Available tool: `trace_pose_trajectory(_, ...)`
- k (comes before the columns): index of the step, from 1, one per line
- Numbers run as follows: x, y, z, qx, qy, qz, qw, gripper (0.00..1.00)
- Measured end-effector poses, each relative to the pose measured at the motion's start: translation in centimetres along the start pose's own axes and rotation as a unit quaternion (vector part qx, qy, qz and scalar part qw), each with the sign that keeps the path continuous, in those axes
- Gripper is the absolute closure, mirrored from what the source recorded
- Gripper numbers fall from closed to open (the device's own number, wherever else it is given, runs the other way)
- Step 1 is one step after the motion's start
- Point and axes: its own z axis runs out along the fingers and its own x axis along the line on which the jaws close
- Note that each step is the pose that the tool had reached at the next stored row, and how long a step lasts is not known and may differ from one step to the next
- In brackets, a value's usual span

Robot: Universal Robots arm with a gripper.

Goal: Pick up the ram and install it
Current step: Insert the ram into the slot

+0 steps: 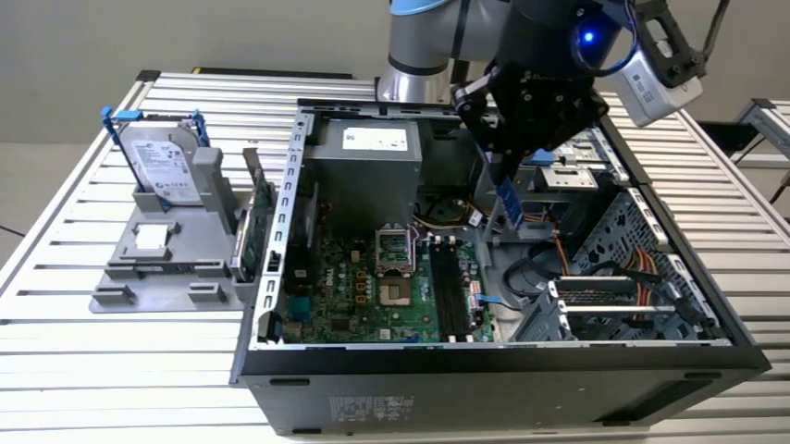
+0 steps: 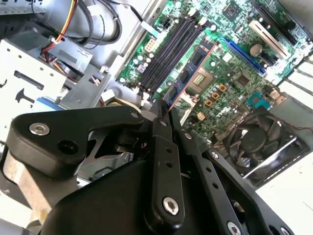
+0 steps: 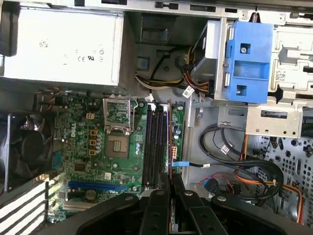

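Downward pincer (image 1: 500,159), ram (image 1: 505,202) over motherboard (image 1: 346,296)

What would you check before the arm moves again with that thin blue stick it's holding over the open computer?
1. Grip on the ram: ok, the fingers are closed on it and it hangs straight down.
2. The ram is over the open computer case: ok.
3. Memory slots free: ok, they all look bare.
4. The ram runs parallel to the slots: ok, judging by the first wrist view.
5. The ram sits exactly over one slot: cannot tell.
6. Latches at the slot ends open: cannot tell.
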Motion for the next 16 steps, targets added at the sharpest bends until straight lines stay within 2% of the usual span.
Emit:
trace_pose_trajectory(8,-0.06,0.00,0.01,-0.0003,-0.0007,0.035,0.9994,1.00)
trace_pose_trajectory(16,-0.17,-0.01,0.01,-0.0004,-0.0012,0.066,0.9978,1.00)
